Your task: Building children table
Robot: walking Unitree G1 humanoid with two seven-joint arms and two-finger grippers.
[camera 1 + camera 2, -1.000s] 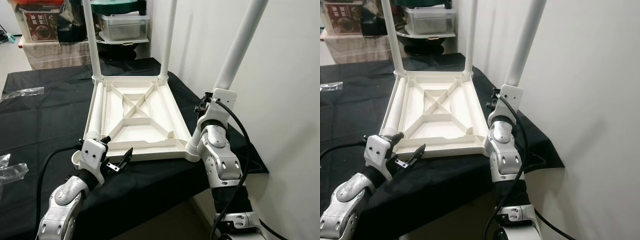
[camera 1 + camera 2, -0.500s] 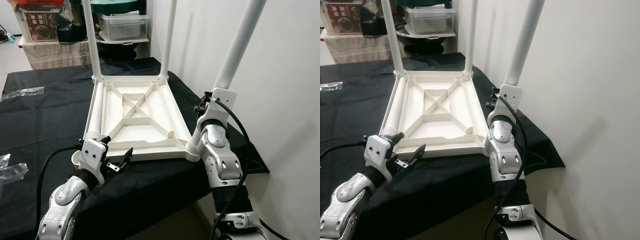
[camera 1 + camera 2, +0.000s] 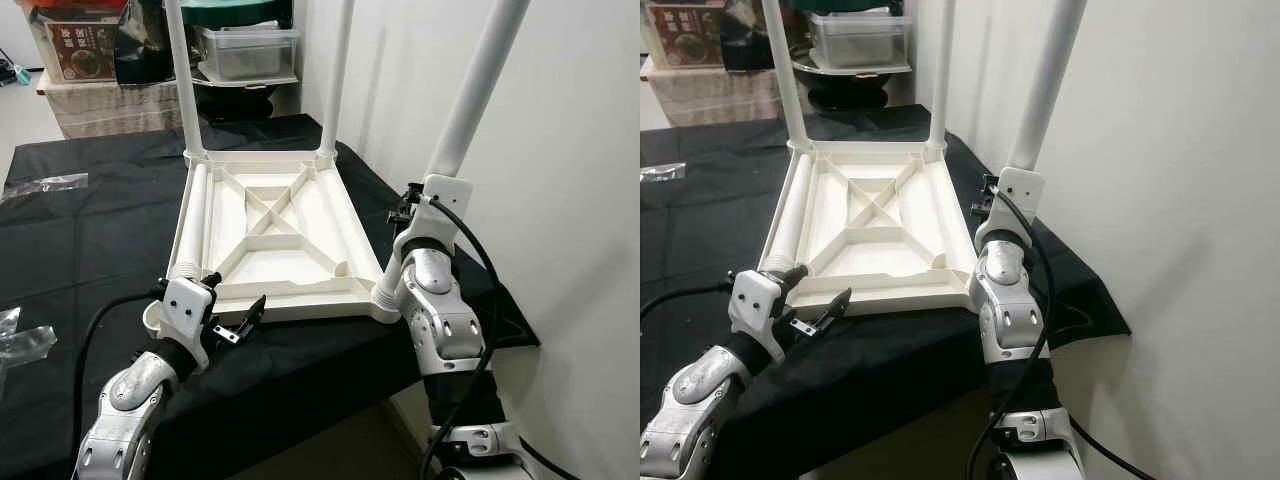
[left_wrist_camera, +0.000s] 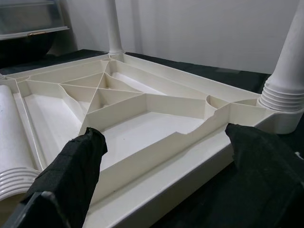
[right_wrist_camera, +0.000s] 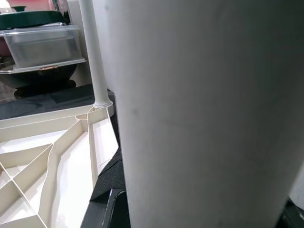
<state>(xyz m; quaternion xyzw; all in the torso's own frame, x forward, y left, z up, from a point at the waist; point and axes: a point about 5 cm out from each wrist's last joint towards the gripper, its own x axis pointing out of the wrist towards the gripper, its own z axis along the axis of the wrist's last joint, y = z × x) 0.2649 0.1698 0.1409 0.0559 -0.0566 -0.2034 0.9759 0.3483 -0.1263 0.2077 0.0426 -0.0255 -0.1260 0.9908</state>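
A white table top (image 3: pixel 270 235) lies upside down on the black cloth. Two white legs (image 3: pixel 182 80) stand in its far corners. A third leg (image 3: pixel 470 100) stands at the near right corner, and my right gripper (image 3: pixel 418 205) is shut on it low down; that leg (image 5: pixel 199 118) is huge between the fingers (image 5: pixel 111 190) in the right wrist view. A loose fourth leg (image 3: pixel 194 215) lies along the top's left side, threaded end nearest me. My left gripper (image 3: pixel 238 308) hovers open just before the near rim (image 4: pixel 156 185), with nothing between its fingers (image 4: pixel 71 175).
Crumpled clear plastic bags (image 3: pixel 45 183) lie on the cloth (image 3: pixel 90 230) at the left. Storage boxes (image 3: pixel 245 50) and a dark bowl stand behind the table. A white wall (image 3: pixel 580 200) runs close along the right. The cloth's near edge drops off just behind my arms.
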